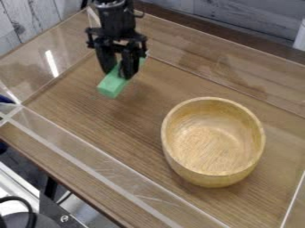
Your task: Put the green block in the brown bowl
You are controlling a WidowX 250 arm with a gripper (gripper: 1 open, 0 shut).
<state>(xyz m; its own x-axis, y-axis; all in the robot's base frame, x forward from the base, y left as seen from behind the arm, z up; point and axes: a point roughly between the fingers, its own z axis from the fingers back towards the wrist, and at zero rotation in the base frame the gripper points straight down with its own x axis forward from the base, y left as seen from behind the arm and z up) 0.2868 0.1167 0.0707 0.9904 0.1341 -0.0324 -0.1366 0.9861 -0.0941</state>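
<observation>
The black gripper point(116, 58) holds the green block point(112, 85) near the top left. The block hangs down from it, a bit tilted, with its low end sticking out. The big brown bowl point(213, 142) sits on the wood table point(119, 160), on the right side. Nothing is in the bowl. The block and the bowl are well apart.

no readable text, no labels, no brands, no numbers, no signs
</observation>
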